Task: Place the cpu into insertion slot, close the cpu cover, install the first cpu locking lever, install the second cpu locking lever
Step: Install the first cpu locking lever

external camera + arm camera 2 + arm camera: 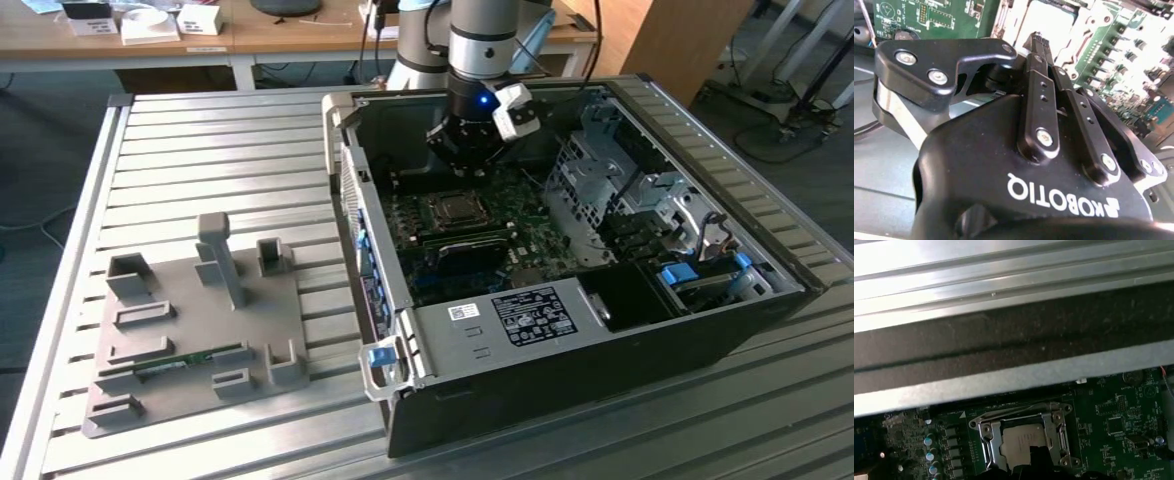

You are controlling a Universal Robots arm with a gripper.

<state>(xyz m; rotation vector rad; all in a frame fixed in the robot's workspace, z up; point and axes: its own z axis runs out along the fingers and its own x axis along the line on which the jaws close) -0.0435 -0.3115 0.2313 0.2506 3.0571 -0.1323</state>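
1. Up top in the exterior view, the robot arm (481, 40) reaches down into the open black computer case (561, 300), which lies on a ribbed metal tabletop (200, 140). The gripper (463, 165) hangs over the green motherboard (467, 245), just above the insertion slot (457, 208). A silvery square sits in that slot, with the shiny cpu cover (455, 209) around it. On the exterior view's left, a grey holder block (194, 330) rests on the tabletop, well apart from the case. A wooden desk (267, 35) stands behind.

2. Next, in the second wrist view, the black gripper (1035, 39) looks big and close. Its two fingers (1039, 85) lie right next to each other with their tips together. I cannot see anything held between them. Past the tips, the bright silvery cpu cover (1019, 22) and the green motherboard (929, 17) show.

3. Last, in the first wrist view, the cpu (1021, 442) lies flat inside the insertion slot (988, 456). The cpu cover (991, 440) lies down around it, and the silvery top of the cpu shows through its square window. The dark tip of the gripper (1036, 457) is over one side of the cpu. I cannot tell if it touches. The green motherboard (1114, 415) spreads out around the slot, and the grey wall of the computer case (1004, 375) runs beside it.
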